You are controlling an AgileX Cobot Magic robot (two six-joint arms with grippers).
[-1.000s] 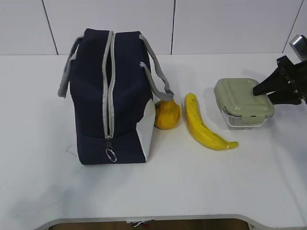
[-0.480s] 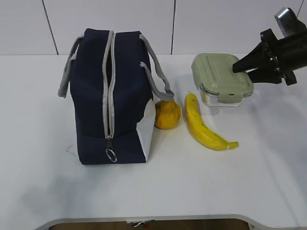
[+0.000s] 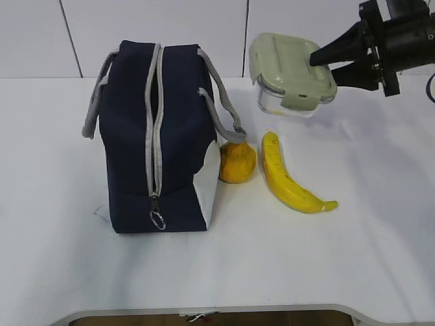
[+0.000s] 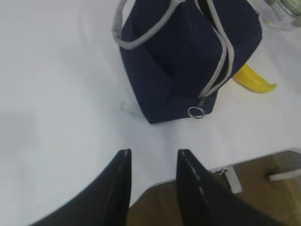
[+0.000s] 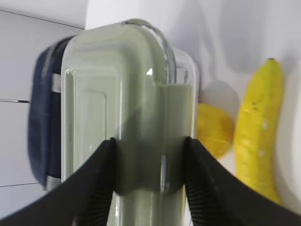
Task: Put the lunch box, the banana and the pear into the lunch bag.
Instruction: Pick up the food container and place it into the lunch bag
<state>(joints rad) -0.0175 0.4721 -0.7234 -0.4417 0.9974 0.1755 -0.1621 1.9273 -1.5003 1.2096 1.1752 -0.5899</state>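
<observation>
Lunch box [image 3: 292,75] now hangs clear of the bench [image 3: 367,238], pinched at its near end by my right pincer [image 3: 325,62]; half a second ago it was lower and farther right, and a second ago it rested on the bench itself. So the lift is done and the carry toward the lunch bag [image 3: 155,136] is under way. The bag stands well off to the far side of my right pincer, beyond the box. Below the box, the banana [image 3: 289,178] and the pear [image 3: 237,162] lie untouched, the pear touching the bag's side.

My left pincer [image 4: 152,162] hovers spread and empty, short of the bag's zipper end.

How far the zipper is open I cannot tell; I see only a narrow dark slit. My right wrist view is filled by the box lid, hiding the bag's mouth.
</observation>
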